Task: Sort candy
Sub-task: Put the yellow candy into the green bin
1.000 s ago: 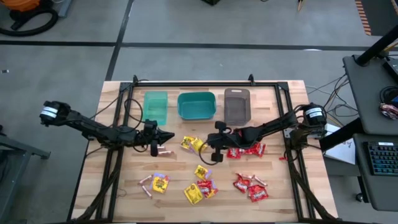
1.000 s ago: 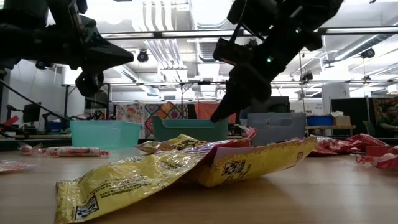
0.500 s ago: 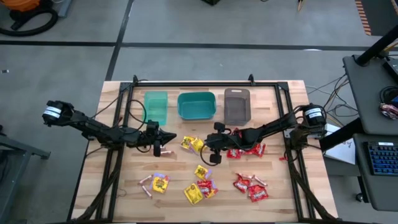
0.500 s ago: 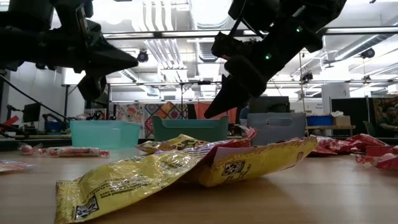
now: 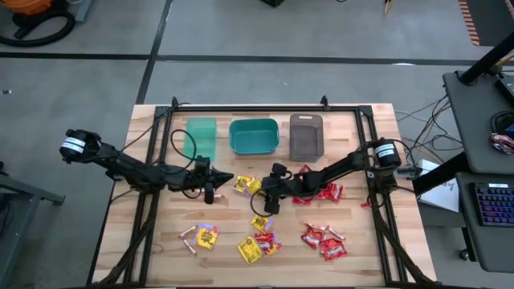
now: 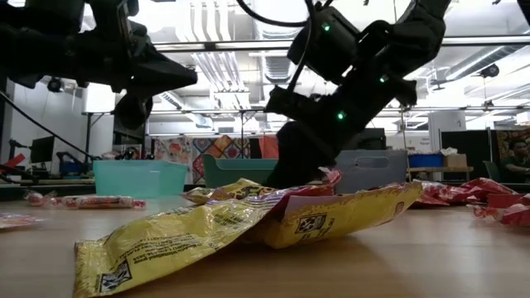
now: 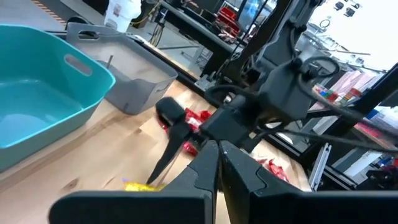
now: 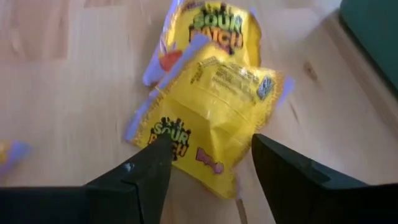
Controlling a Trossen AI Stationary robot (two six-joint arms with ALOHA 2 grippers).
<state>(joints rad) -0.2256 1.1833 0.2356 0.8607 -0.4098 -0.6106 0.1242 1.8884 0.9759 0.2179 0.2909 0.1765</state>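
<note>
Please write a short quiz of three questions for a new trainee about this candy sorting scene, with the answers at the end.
1. True or false: the right gripper has its fingers spread open above a yellow packet.
2. How many bins stand in a row at the far edge of the table? A) two B) three C) four
3. Fill in the missing word: the left gripper is ____, holding nothing that can be seen.

Key
1. True. The two dark fingers stand apart on either side of the packet.
2. B. There are two teal bins and one grey bin.
3. shut
</note>
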